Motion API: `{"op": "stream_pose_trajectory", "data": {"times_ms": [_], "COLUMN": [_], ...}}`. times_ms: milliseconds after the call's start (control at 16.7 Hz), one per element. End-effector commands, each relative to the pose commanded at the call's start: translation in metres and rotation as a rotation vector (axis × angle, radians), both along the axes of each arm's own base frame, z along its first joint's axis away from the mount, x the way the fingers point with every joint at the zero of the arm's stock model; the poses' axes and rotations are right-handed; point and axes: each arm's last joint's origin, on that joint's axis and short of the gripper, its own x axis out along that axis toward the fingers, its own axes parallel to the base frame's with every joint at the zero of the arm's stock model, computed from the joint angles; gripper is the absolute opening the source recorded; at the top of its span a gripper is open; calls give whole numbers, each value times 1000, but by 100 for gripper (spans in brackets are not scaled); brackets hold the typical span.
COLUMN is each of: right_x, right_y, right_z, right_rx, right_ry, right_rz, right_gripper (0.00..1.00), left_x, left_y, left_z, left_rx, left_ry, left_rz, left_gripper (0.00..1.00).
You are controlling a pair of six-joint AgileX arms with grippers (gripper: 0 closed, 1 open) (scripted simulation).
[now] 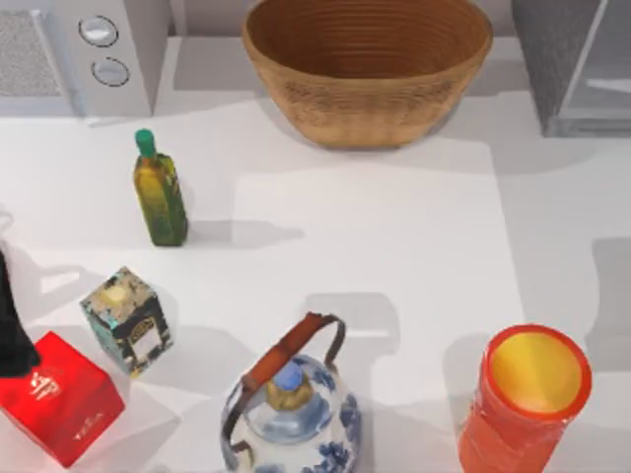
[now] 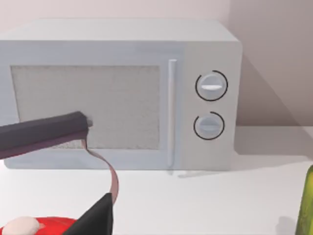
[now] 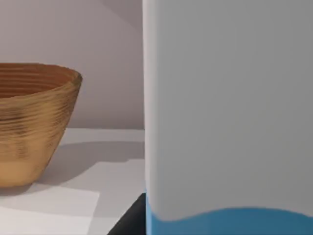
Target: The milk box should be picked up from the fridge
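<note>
A: Left gripper point(image 2: 98, 161)?

B: Jaws spread wide, nothing between them. It hangs just above the glossy red box point(image 1: 57, 409) at the table's front left edge, facing the pale microwave with two round dials point(image 2: 210, 105).

A: Right gripper?

B: A dark wedge point(image 3: 130, 220) sits at the lower edge of the white carton with a sky-blue band, the milk box point(image 3: 225, 112). It belongs to that gripper, which is holding the box.

A: Where's the milk box?

B: Right up against the right wrist camera and upright, its straight edge well apart from the rim of the brown woven basket point(image 3: 29, 122). It is not inside the dark grey speckled fridge point(image 1: 582, 59) at the back right corner.

A: Free room?

B: The middle of the white table point(image 1: 394, 246) is bare. Around it:
- green-capped olive oil bottle point(image 1: 160, 192) at left
- small teal-and-black patterned box point(image 1: 126, 320) near the red box
- blue-and-white porcelain teapot point(image 1: 291, 419) at the front edge
- orange cylinder with a yellow top point(image 1: 527, 399) at front right
</note>
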Motion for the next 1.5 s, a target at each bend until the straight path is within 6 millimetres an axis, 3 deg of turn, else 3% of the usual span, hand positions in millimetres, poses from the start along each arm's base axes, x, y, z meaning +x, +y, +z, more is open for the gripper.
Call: {"op": "stream_pose_trajectory", "data": {"times_ms": [240,480,960,1200,1500], "right_x": [15,44,100,111,114], "right_y": [3,6,8,9,9], "right_z": [13,16,-21,-37,-40], "right_rx": [-2,-6,4,1,-2], "right_ry": [-25,-18,25,15,6], "right_rz": [130,281,574,685,721], "right_gripper": [0,0,0,0,0], "left_x": [0,0,0,0,0], "left_y": [0,0,0,0,0], "left_z": [0,0,0,0,0], "left_rx": [0,0,0,0,0], "left_ry": [0,0,0,0,0], "left_rz": [0,0,0,0,0], "left_gripper": [100,100,100,100,100]}}
